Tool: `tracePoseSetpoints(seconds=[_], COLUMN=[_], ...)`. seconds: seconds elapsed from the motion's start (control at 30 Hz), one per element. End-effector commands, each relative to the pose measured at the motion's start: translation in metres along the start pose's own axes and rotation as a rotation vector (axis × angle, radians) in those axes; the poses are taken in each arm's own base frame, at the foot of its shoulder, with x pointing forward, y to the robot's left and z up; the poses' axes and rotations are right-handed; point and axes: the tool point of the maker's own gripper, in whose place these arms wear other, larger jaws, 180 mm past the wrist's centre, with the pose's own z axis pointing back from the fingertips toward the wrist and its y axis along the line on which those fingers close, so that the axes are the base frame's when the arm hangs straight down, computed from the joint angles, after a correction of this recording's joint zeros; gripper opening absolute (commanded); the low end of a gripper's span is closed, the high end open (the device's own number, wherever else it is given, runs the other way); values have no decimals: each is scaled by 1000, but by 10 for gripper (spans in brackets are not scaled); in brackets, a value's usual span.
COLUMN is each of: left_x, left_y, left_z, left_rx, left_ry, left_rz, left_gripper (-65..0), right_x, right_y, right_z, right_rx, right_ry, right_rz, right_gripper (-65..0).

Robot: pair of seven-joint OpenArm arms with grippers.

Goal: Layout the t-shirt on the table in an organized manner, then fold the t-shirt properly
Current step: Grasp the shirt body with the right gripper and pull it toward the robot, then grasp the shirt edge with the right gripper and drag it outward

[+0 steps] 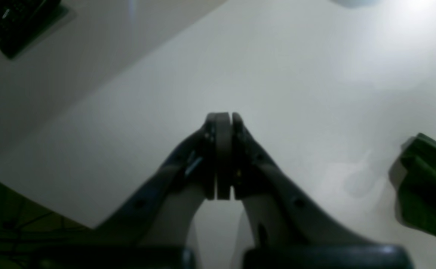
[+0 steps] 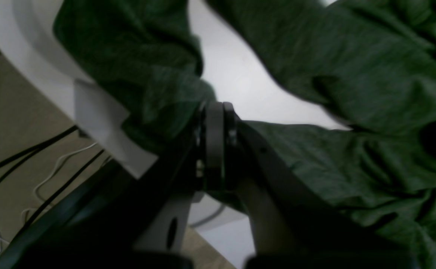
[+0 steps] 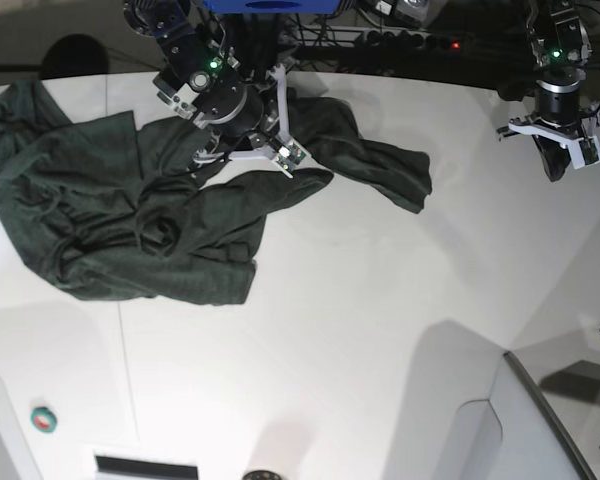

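The dark green t-shirt [image 3: 150, 220] lies crumpled across the far left of the white table [image 3: 380, 300], with one part stretching right to about the middle [image 3: 390, 170]. My right gripper [image 3: 285, 158] is down on the shirt's upper middle. In the right wrist view its pads [image 2: 215, 112] are pressed together, with green cloth [image 2: 334, 74] bunched on both sides. My left gripper [image 3: 560, 165] hangs at the far right, well away from the shirt. Its pads [image 1: 223, 119] are shut on nothing above bare table [image 1: 278, 74], and a corner of the shirt [image 1: 431, 183] shows at the right edge.
A raised grey-white panel [image 3: 540, 420] with a dark edge stands at the near right. A small round green and red thing [image 3: 43, 420] sits near the front left. A thin seam line [image 3: 120, 350] crosses the tabletop. Cables [image 2: 34, 168] lie on the floor past the table's curved edge [image 2: 23, 48].
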Motion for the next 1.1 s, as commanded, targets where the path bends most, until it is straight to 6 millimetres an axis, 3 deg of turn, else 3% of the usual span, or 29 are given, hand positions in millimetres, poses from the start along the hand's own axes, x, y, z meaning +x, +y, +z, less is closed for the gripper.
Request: tracePoseSetpoints(seconds=[0.0, 0.03, 0.07, 0.17, 0.23, 0.3, 0.4, 0.57, 0.8, 0.9, 1.0, 1.03, 1.07], left_x=[13, 13, 13, 10, 10, 9, 6, 6, 6, 6, 6, 6, 6], left_y=[4, 4, 4, 5, 5, 6, 6, 6, 6, 6, 6, 6, 6], left_z=[0, 0, 0, 2, 2, 2, 5, 4, 5, 5, 5, 5, 4], left_rx=[6, 6, 6, 6, 6, 8, 6, 6, 6, 6, 6, 6, 6], left_ry=[-45, -45, -45, -38, -37, -36, -25, -27, -25, -25, -25, -25, -27], left_rz=[-9, -9, -9, -12, -12, -13, -17, -16, -17, -17, -17, -17, -16], left_gripper=[-650, -650, -650, -650, -650, -650, -650, -650, -650, -650, -650, -650, -650], right_x=[12, 19, 24, 30, 22, 7, -16, -32, -49, -54, -58, -58, -57], right_y=[-4, -11, -30, -110, -164, -204, -236, -243, -231, -226, -220, -219, -217], right_z=[4, 8, 14, 35, 42, 40, 27, 15, -11, -16, -15, -13, -9], right_rx=[-14, -34, -79, -275, -385, -448, -470, -456, -398, -383, -380, -385, -389], right_ry=[-46, -69, -90, -135, -128, -92, -19, 35, 66, 83, 85, 80, 70], right_rz=[-13, -12, -25, -164, -257, -324, -375, -398, -410, -411, -416, -414, -407], right_gripper=[-626, -597, -555, -393, -282, -240, -240, -239, -254, -381, -608, -650, -650])
